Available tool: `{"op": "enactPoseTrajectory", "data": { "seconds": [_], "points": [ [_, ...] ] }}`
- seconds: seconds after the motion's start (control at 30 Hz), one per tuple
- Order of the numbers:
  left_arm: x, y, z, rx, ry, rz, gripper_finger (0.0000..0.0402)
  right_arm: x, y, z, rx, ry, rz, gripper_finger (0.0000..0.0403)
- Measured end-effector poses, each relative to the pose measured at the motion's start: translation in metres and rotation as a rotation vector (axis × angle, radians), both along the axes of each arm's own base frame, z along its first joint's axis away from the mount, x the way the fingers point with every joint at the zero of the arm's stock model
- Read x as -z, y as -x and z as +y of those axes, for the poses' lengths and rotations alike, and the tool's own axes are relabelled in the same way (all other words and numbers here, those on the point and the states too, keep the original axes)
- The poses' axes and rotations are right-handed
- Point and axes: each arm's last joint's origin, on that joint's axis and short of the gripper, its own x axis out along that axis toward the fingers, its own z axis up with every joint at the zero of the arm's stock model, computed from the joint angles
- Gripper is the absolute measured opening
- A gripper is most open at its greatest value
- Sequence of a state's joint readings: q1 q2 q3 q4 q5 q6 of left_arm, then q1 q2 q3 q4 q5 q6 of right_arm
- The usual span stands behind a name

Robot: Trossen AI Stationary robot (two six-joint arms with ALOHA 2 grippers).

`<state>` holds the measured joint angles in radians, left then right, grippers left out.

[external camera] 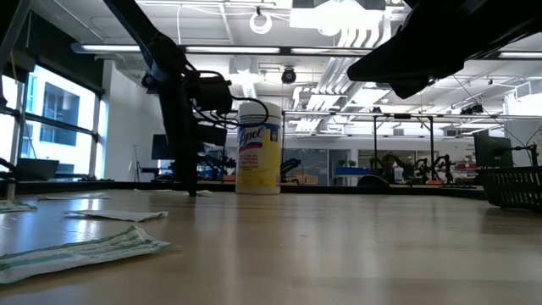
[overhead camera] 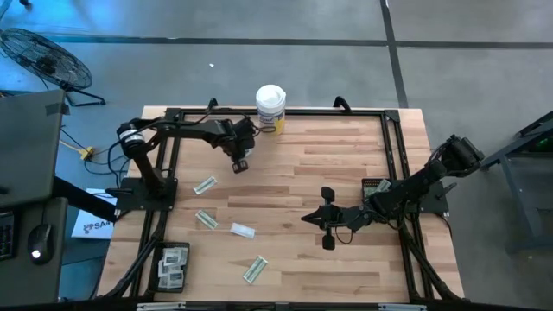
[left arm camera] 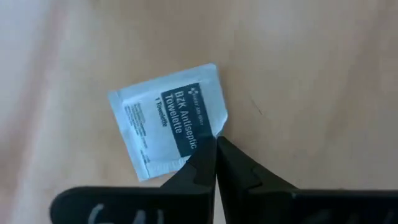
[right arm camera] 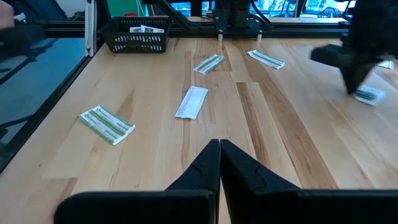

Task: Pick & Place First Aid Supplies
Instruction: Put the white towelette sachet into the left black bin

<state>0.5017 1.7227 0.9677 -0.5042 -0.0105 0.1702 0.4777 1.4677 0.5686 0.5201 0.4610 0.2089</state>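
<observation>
A white square sachet [left arm camera: 165, 121] with a dark "Antiseptic Towelette" label lies on the wooden table [overhead camera: 346, 155] at the far left. My left gripper [left arm camera: 216, 142] points down at it and is shut on its edge; in the high view the gripper [overhead camera: 240, 166] stands over it. Several oblong white and pale-green wrappers [overhead camera: 205, 186] [overhead camera: 206, 218] [overhead camera: 243, 230] [overhead camera: 254, 269] lie flat on the near left part of the table. My right gripper [right arm camera: 219, 144] hovers shut over the table's middle [overhead camera: 308, 217], holding nothing. My left gripper pinches the sachet's edge near one corner [left arm camera: 213, 132] between its two fingertips, coming from above and pointing steeply down. Beside the fingertips the edge curls up a little [left arm camera: 222, 117]. The rest of the sachet lies flat on the table.
A black basket [overhead camera: 170, 266] with packets in it sits at the near left corner, another [overhead camera: 374, 185] by the right arm. A white canister with a yellow label [overhead camera: 270, 108] stands at the far edge. A black frame [overhead camera: 393, 130] rims the table.
</observation>
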Motion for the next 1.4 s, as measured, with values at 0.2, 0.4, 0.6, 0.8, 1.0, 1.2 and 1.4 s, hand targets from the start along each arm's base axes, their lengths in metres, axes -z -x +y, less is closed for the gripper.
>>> {"op": "enactPoseTrajectory", "data": {
  "seconds": [0.2, 0.4, 0.6, 0.8, 1.0, 1.2, 1.4],
  "points": [
    [-0.035, -0.005, -0.029, 0.072, -0.014, -0.026, 0.0001, 0.000, 0.000, 0.000, 0.000, 0.000, 0.000, 0.0002],
    [-0.067, -0.001, -0.075, 0.145, -0.028, -0.027, 0.0000, 0.000, 0.000, 0.000, 0.000, 0.000, 0.000, 0.0003],
    [-0.095, 0.019, -0.141, 0.202, 0.012, -0.031, 0.0000, 0.000, 0.000, 0.000, 0.001, 0.000, 0.000, 0.0002],
    [-0.111, 0.051, -0.214, 0.268, 0.020, -0.030, 0.0000, 0.000, 0.000, -0.001, 0.005, 0.003, 0.003, 0.0002],
    [-0.113, 0.085, -0.276, 0.302, 0.105, -0.042, 0.0000, 0.000, 0.000, -0.001, 0.012, 0.003, -0.003, 0.0002],
    [-0.129, 0.123, -0.322, 0.185, 0.253, 0.052, 0.0000, -0.001, 0.000, -0.002, 0.058, 0.001, -0.013, 0.0002],
    [-0.142, 0.158, -0.361, 0.028, 0.349, 0.150, 0.0000, -0.002, -0.001, -0.003, 0.087, 0.001, -0.032, 0.0002]
  ]
}}
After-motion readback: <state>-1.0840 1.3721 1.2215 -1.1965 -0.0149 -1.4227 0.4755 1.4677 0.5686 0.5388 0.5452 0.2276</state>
